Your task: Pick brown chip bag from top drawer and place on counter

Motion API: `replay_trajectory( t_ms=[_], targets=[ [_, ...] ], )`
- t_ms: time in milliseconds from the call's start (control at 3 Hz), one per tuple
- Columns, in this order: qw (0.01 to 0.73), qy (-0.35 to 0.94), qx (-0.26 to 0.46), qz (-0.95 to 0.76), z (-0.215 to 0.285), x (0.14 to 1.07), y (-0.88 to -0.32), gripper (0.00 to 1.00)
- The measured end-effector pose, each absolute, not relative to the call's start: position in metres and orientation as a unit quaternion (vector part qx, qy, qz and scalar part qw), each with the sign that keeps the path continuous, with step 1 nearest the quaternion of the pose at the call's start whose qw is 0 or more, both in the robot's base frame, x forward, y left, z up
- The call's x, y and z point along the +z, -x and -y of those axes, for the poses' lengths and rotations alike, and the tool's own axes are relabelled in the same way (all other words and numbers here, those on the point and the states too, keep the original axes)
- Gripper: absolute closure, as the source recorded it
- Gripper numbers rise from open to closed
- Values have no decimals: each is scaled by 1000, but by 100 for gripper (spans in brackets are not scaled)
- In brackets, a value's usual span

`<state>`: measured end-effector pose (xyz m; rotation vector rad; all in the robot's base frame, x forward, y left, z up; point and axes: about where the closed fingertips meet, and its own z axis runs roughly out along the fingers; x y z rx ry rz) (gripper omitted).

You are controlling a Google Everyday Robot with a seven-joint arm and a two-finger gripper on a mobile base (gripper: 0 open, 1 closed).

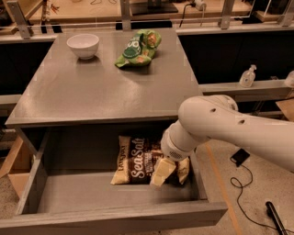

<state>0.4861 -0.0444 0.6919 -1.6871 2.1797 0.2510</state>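
The brown chip bag (135, 160) lies flat in the open top drawer (115, 215), at its back right, with its white "Sea Salt" lettering facing up. My white arm reaches down from the right into the drawer. My gripper (162, 170) is low over the right half of the bag, and the wrist hides that part of the bag. The bag's cream right end shows just past the gripper. The grey counter (92, 87) stands above the drawer.
A white bowl (83, 45) sits at the counter's back left. A green chip bag (138, 47) lies at the back middle. A pale wooden bench with metal posts (220, 13) runs behind. A sanitiser bottle (247, 76) stands on a ledge at right; cables lie on the floor.
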Motion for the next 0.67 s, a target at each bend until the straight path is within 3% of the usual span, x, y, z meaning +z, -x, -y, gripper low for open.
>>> replay_trajectory(
  t_ms=[333, 667],
  targets=[
    [189, 593, 90, -777, 34, 675, -494, 17],
    [186, 588, 99, -781, 29, 656, -496, 41]
  ],
)
